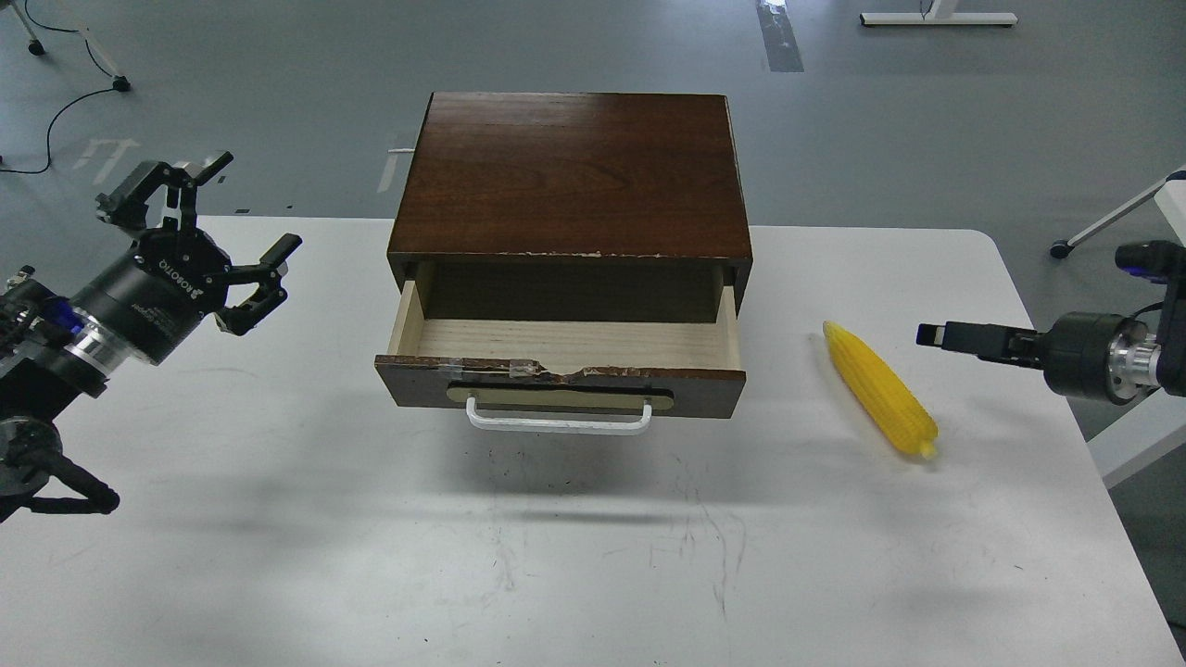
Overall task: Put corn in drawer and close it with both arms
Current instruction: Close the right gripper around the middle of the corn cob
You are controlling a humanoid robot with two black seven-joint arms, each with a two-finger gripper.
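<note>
The yellow corn (880, 389) lies on the white table (278, 519), to the right of the cabinet, tip pointing away from me. The drawer (561, 382) of the dark wood cabinet (570, 171) is pulled open, and its pale wood inside holds nothing. Its white bar handle (556, 424) faces me. My left gripper (252, 204) is open and empty, held above the table's left side, left of the cabinet. My right gripper (934, 334) is seen edge-on to the right of the corn, apart from it; its fingers cannot be told apart.
The table's right edge (1066, 417) runs just under my right arm. Grey floor lies behind the table, with a cable (56, 111) at the far left and furniture legs (936, 18) at the far right.
</note>
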